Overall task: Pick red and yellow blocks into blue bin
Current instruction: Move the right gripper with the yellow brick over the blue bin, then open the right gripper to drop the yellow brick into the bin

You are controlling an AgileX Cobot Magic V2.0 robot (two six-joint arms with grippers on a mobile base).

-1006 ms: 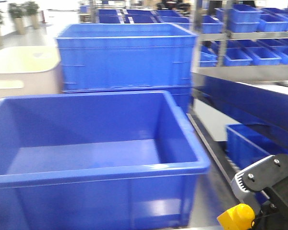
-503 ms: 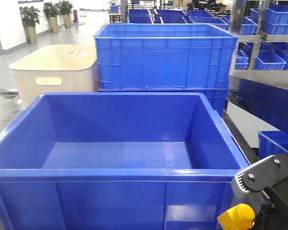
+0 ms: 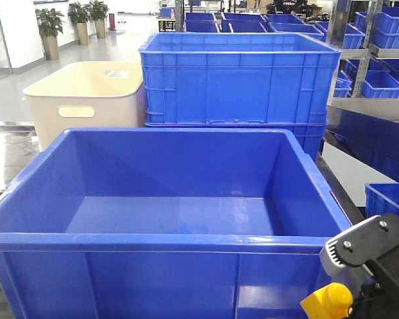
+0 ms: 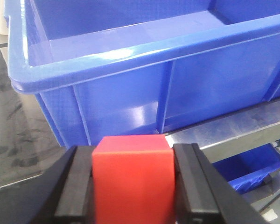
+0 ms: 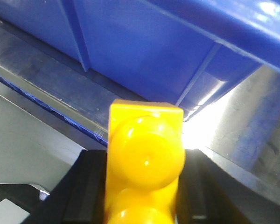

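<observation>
The blue bin [image 3: 153, 242] fills the front view, deep and with nothing in it; its front wall also shows in the left wrist view [image 4: 130, 56] and the right wrist view [image 5: 177, 42]. My left gripper [image 4: 132, 182] is shut on the red cube [image 4: 132, 177], held below and in front of the bin's rim. My right gripper [image 5: 144, 186] is shut on the yellow studded brick [image 5: 144, 158], low beside the bin's front right corner; the brick [image 3: 328, 300] and the gripper [image 3: 336, 302] show at the front view's bottom right. The left gripper is out of the front view.
A ribbed blue crate [image 3: 239, 80] stands behind the bin, with a cream tub [image 3: 86, 100] to its left. Shelves of small blue bins [image 3: 379, 73] line the right side. A metal roller rail [image 4: 233, 135] runs under the bin.
The front view has shifted, so the bin and crates now sit further right in frame and sharper. The right gripper with the yellow brick keeps its place in frame.
</observation>
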